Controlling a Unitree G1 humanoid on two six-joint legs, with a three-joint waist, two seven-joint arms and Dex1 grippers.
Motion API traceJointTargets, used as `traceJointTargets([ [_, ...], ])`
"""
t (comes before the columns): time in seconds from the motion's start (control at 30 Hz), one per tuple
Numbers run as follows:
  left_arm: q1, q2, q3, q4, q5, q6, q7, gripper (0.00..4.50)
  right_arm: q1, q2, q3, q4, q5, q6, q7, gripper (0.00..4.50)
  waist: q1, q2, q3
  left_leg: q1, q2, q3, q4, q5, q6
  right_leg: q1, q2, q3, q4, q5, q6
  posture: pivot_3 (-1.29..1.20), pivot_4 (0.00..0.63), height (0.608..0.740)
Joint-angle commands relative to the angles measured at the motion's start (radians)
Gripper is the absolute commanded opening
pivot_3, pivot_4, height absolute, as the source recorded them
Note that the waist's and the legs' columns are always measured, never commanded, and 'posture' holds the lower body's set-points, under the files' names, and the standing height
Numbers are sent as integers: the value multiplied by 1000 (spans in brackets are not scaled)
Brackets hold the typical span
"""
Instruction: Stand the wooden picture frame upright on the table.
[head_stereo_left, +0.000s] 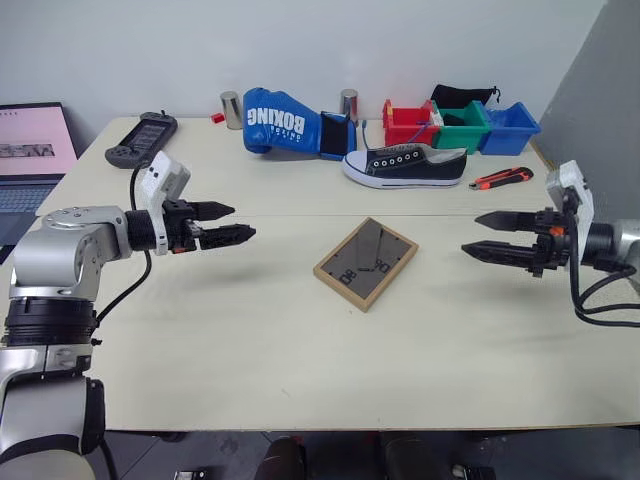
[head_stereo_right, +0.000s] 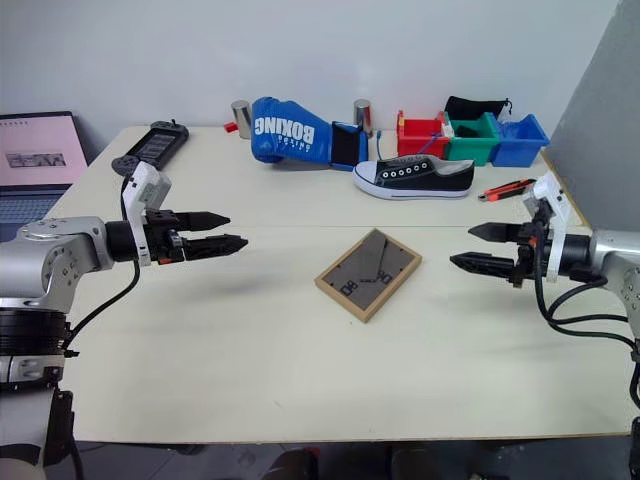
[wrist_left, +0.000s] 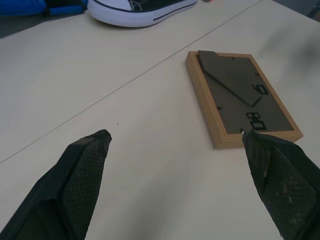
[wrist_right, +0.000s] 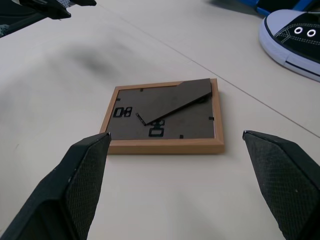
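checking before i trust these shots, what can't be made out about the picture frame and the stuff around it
- Wooden picture frame: lies back up on the table, so its front is hidden in every view.
- Frame's fold-out stand: whether it is flat or slightly lifted is unclear.
- Laptop: cut off by the left edge in the eye views.
- Bins: contents too small to tell.
- Black shoe: cut off by the right wrist view's edge.
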Motion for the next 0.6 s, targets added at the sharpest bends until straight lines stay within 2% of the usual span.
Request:
traceJointTargets([
  [0.03, -26, 17, 15, -6, 2, -13, -7, 4500, -12, 1, -12, -18, -2, -8, -7, 4480, 1, 0, 0, 0, 0, 0, 0, 0, 0, 0, 0, 0, 0, 0, 0, 0, 150, 740],
  [0.6, -10, 16, 5, -14, 26, -32, -2, 4500, 38, 7, -21, -47, -10, -8, -11, 4480, 1, 0, 0, 0, 0, 0, 0, 0, 0, 0, 0, 0, 0, 0, 0, 0, 150, 740],
])
